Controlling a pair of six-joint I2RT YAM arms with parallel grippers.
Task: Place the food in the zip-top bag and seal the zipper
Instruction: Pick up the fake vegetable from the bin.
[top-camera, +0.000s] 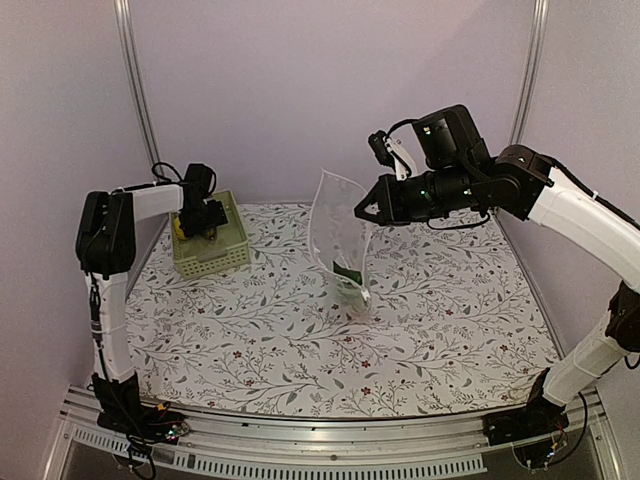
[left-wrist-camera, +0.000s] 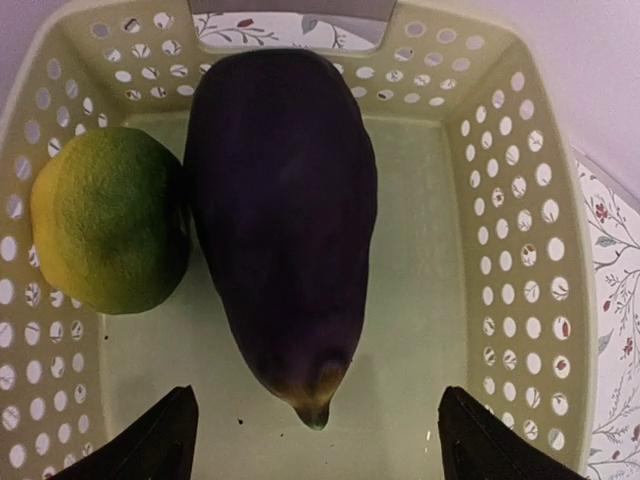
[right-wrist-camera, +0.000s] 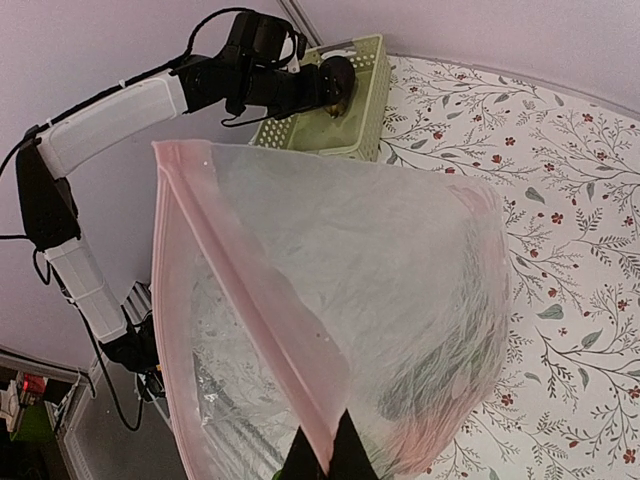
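Across the flower-patterned table (top-camera: 450, 330) the two arms are set well apart. The right arm (top-camera: 570, 210) reaches in from the right side, and the left arm (top-camera: 110, 230) bends over the far left corner.

Near the middle of the table the zip-top bag (top-camera: 335, 225) stands upright, clear and crinkled, with its lower end down at the tabletop. The right gripper (top-camera: 365, 208) is clamped on the bag's upper right edge, and the right wrist view shows its fingertips (right-wrist-camera: 345, 455) pinched together on the pink strip.

At the far left sits the pale green slotted basket (top-camera: 215, 255), with the left gripper (top-camera: 205, 218) lowered into it. Its jaws stand spread apart, one on each side of the narrow stem end of the eggplant (left-wrist-camera: 285, 220), and touch nothing. The dark purple eggplant lies lengthwise on the basket floor. A green and yellow citrus fruit (left-wrist-camera: 105, 220) rests against its left flank, close to the basket wall.

Some green food pieces (top-camera: 350, 275) lie in the bottom of the bag. The zipper (right-wrist-camera: 250, 300) runs diagonally along the bag's edge down to the closed fingers.
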